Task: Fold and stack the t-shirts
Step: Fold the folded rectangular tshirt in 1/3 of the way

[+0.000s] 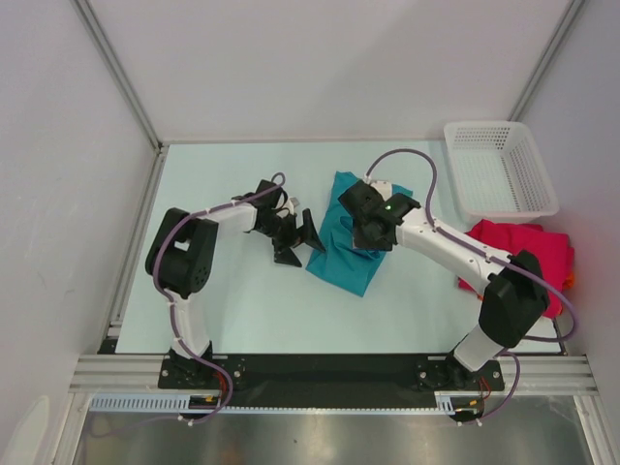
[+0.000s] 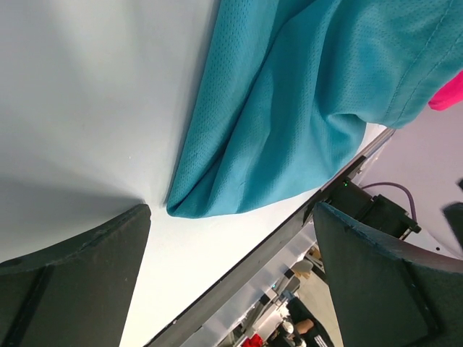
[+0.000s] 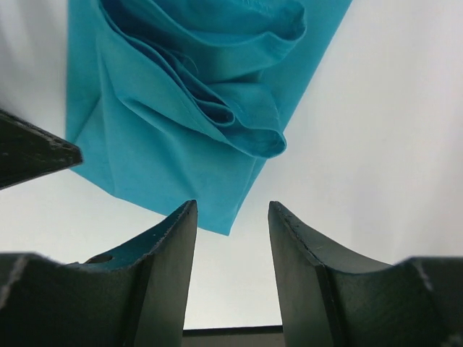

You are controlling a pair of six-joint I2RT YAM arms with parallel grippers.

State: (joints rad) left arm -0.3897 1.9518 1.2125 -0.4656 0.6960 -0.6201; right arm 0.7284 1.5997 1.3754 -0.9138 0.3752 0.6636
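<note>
A pale table [image 1: 232,310] sits inside white walls, with a white mesh basket [image 1: 506,212] at its far right corner. The teal t-shirt [image 1: 347,247] lies at the middle of the table, gathered into a rough narrow slab with loose ripples along one side. The crimson-pink t-shirt [image 1: 523,247] is heaped at the right, near the basket, and an orange edge [image 1: 570,281] peeks out beside it.

The left gripper [image 2: 231,285] hangs just left of the teal shirt's near corner, its fingers spread wide and empty. The right gripper [image 3: 231,271] hovers over the same shirt, fingers partly apart, pinching nothing.

The cloth looks light, limp and fine-knit, so it will likely sag, and its layers may slide over each other. The best hold seems to be a flat edge or corner, pinching all layers together and avoiding the bunched ripples.
</note>
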